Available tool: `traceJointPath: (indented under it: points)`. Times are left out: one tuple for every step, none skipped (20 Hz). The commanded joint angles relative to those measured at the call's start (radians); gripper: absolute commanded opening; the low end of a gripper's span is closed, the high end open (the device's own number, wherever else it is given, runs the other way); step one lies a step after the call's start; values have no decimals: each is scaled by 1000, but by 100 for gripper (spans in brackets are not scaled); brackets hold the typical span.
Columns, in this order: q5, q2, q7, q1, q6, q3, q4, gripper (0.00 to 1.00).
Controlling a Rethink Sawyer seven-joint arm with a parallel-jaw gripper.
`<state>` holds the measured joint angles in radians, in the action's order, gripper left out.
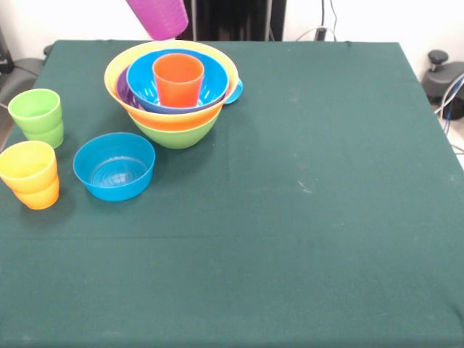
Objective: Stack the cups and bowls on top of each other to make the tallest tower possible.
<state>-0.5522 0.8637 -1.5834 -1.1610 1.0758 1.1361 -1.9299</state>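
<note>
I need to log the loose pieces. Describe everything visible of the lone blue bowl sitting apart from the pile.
The blue bowl is round, glossy, plastic-looking and flat-bottomed, with faint rings on its inner floor. It stands upright and empty on the green tablecloth, in front of the tower, apart from it. The yellow cup stands beside it; nothing touches it but the cloth.

The green tablecloth (312,217) lies bare across the whole right half and along the near edge, so passage there is wide open. All obstacles crowd the left and far-left part. The tower (172,94) of nested bowls, with an orange cup (178,78) upright in its middle, stands tallest, and a purple cup (159,17) hangs tilted just above its far rim. Near it sits a lone blue bowl (114,166), with a narrow gap between. A green cup (37,117) and a yellow cup (30,175) stand at the left edge, close together.
</note>
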Motion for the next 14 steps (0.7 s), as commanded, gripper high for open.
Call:
traceJointPath:
  points:
    - [-98, -12, 134, 21, -111, -7, -128, 0]
    - [-105, -11, 124, 12, -132, -8, -144, 0]
    - [-111, -8, 118, 5, -145, -10, -158, 0]
    - [-116, -4, 112, 1, -155, -13, -171, 0]
    - [-120, 0, 107, -4, -164, -15, -183, 0]
    - [-125, 3, 102, -8, -176, -18, -194, 0]
    - [-131, 4, 96, -10, -186, -22, -203, 0]
    - [-138, 4, 90, -10, -197, -28, -211, 0]
    - [-145, 2, 84, -10, -208, -33, -219, 0]
    - [-150, 2, 76, -9, -219, -38, -226, 0]
    - [-156, 3, 69, -11, -230, -43, -235, 0]
    - [-161, 2, 65, -12, -238, -47, -241, 0]
    - [-165, 2, 62, -12, -245, -52, -246, 0]
    - [-167, 2, 61, -12, -250, -55, -249, 0]
